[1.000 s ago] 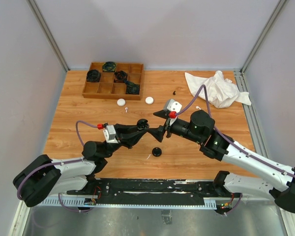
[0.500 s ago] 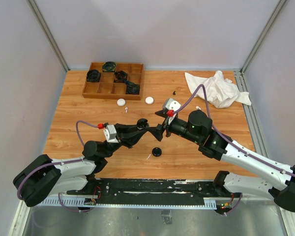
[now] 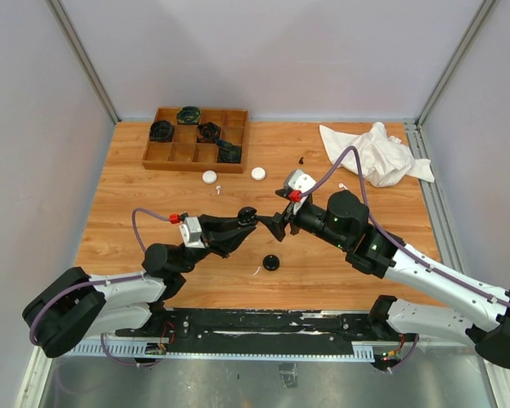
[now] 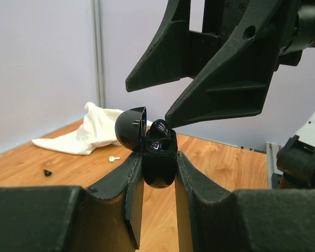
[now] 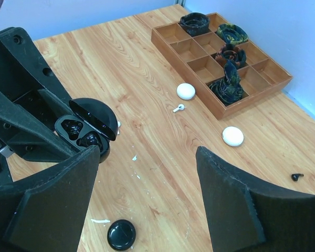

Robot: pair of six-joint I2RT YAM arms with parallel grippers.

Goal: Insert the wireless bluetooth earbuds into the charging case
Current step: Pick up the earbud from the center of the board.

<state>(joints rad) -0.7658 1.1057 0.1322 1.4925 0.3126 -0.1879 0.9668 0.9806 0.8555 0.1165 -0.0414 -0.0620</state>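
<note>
My left gripper [image 4: 156, 164] [image 3: 245, 218] is shut on a black charging case [image 4: 158, 160] [image 5: 87, 135] and holds it above the table with its lid [image 4: 131, 127] flipped open. Glossy black shapes sit in both wells; I cannot tell if they are earbuds. My right gripper [image 5: 147, 153] [image 3: 277, 223] stands open right beside the case, nothing between its fingers, one fingertip just over the case's mouth. A white earbud [image 5: 178, 108] [image 3: 218, 189] [image 4: 113, 157] and a black earbud [image 5: 296, 177] [image 3: 301, 159] lie on the wood.
A closed black case [image 5: 121, 234] [image 3: 272, 262] lies below the grippers. Two white cases [image 3: 209, 177] [image 3: 258, 173] sit by a wooden tray [image 3: 180, 154] holding dark objects. A crumpled white cloth [image 3: 374, 153] lies at the back right.
The right gripper's jaws have widened a little, and it has shifted slightly beside the case. The left gripper and the case have stayed put.
</note>
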